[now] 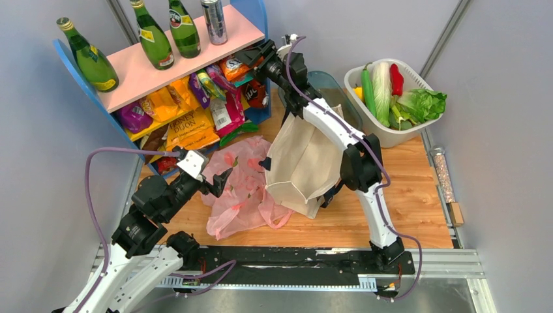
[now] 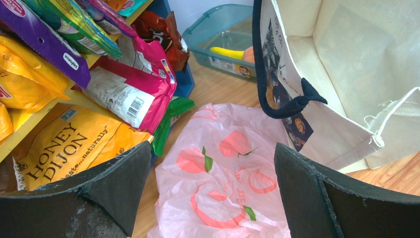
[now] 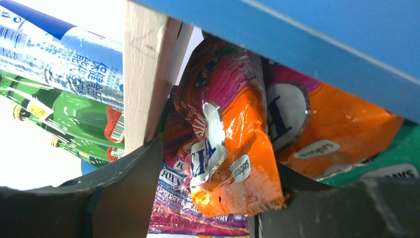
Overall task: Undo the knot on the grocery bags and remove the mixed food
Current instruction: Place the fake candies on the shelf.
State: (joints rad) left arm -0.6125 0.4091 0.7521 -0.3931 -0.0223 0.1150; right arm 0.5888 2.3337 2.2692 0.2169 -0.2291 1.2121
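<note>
L claw: left gripper (image 1: pixel 220 182) is wide open and holds nothing. I've got it parked high over the pink bag (image 1: pixel 244 195), I'd guess to keep it ready for a pinch.
L arm pose: elbow folded near the base, wrist reaching fwd and held nearly level.
Pink bag: lies flat and crumpled on the table (image 1: pixel 404 202), between both arms. Handle loop (image 1: pixel 282 218) at the near edge looks loose. I can't make out a knot, so prob. already undone.
Tote: cream tote (image 1: pixel 300 163) stands on the wood under my R forearm, mouth side hidden.
R arm pose: stretched far fwd and left, wrist level into the shelf (image 1: pixel 169 65).
R claw: right gripper (image 3: pixel 218 158) has its jaws apart around an orange packet (image 3: pixel 237 148), with a gap on one side, so not clamped. Looks like a drop-off among the other snacks.
Far bins: teal bin (image 2: pixel 218 29) has the banana (image 2: pixel 225 51). White basket (image 1: pixel 391 134) has the cucumber (image 1: pixel 368 91), red pepper (image 1: pixel 396 78) and lettuce (image 1: pixel 424 103).
</note>
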